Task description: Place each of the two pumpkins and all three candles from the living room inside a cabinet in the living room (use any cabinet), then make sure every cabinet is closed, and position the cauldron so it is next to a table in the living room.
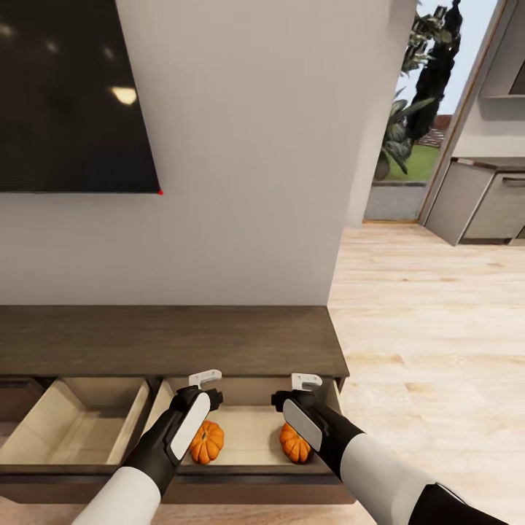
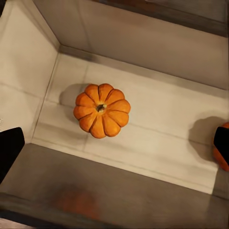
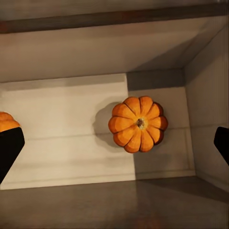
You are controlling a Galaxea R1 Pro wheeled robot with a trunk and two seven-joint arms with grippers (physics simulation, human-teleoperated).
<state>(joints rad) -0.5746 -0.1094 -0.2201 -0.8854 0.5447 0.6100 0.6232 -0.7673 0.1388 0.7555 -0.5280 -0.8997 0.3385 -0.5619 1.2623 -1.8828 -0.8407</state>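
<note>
left claw [image 1: 205, 378] released above drawer | right claw [image 1: 306, 380] released above drawer | both pumpkins [image 1: 207, 442] [image 1: 294, 443] lie well apart in open cabinet [image 1: 175, 339] drawer | wall behind, dark screen [image 1: 73, 95]

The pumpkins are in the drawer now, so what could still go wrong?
1. Both hands, left hand and right hand, hang open over the right-hand drawer. Pushing it shut before they lift out could pinch them.
2. The left pumpkin and right pumpkin sit loose, so a hard shove might roll them.
3. The left-hand drawer is open too and could be forgotten.
</note>
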